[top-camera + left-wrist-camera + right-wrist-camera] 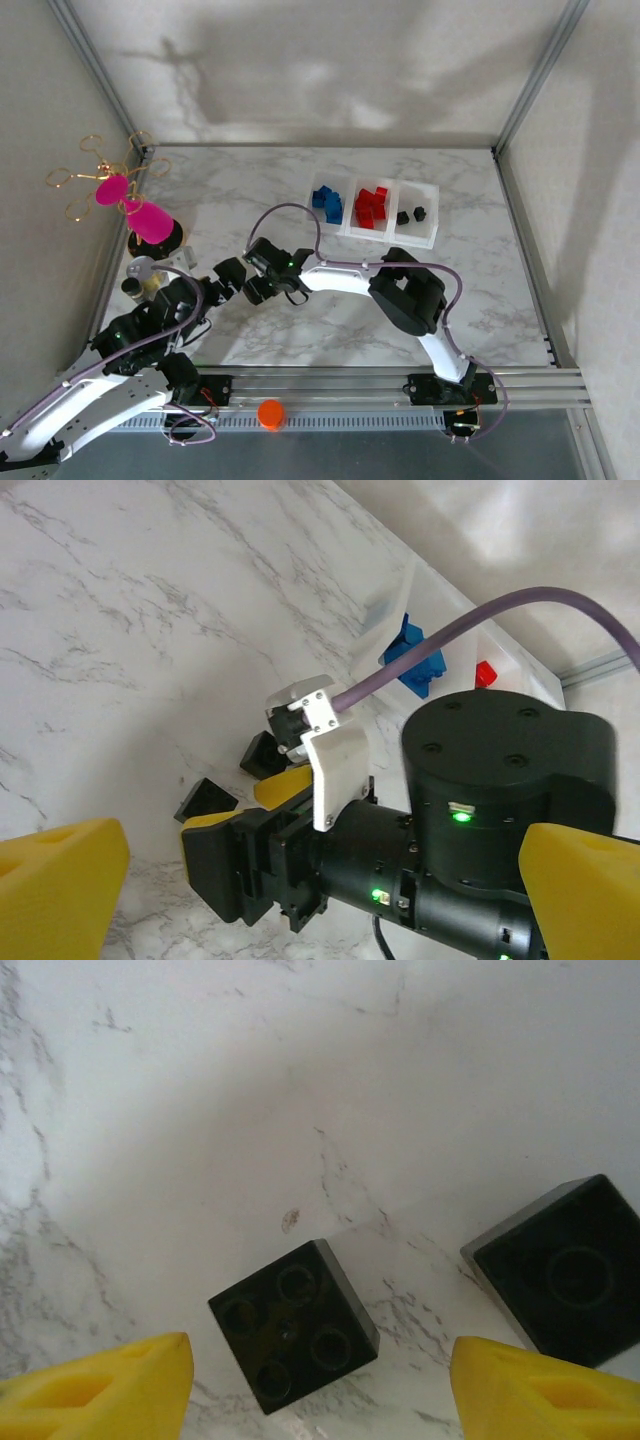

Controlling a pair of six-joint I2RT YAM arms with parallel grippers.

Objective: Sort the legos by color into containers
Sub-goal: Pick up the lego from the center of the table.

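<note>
1. At the left of the top view I saw the pink cup (150, 221) standing on the marble table (250, 190), well apart from the containers.
2. In its wrist view the left gripper (320, 890) was spread wide. One yellow fingertip (55, 885) sat in the lower left corner and the other in the lower right corner. It held nothing, and the wrist of the right arm (500, 780) lay across the gap between them.
3. In the same view two loose black legos (265, 755) lay on the marble in the left half of the frame, close by the yellow fingers of the right arm.
4. The orange ball (270, 413) rested at the bottom middle of the top view.
5. The right gripper (320, 1390) was also apart, with its yellow tips in the two lower corners of its wrist view. One black lego (293, 1325) lay studs up on the table between the tips, and neither tip touched it. The other black lego (560, 1270) lay at the right edge, apart from the first.
6. The containers (433, 225) stood right of centre in the top view. Blue legos (326, 200) were in the left bin, red legos (371, 207) in the middle bin and two sorted black legos (410, 215) in the right bin.
</note>
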